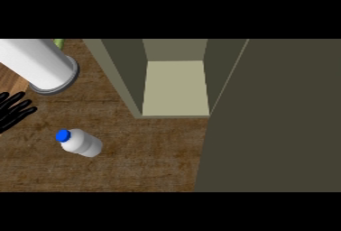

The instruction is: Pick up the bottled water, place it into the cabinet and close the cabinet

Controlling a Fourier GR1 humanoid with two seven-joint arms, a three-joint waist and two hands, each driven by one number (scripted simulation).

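Observation:
A white water bottle (82,142) with a blue cap stands on the wooden counter at the lower left. My left hand (13,110) shows at the left edge, fingers straight and spread, apart from the bottle and above it in the view. The cabinet (174,88) stands open at the top middle, its pale shelf bare. Its dark door (273,117) is swung wide and fills the right side. My right hand is not in view.
A large white cylinder with a grey rim (41,65) stands at the top left, with a bit of green behind it. Wooden counter (146,153) stretches between the bottle and the cabinet door.

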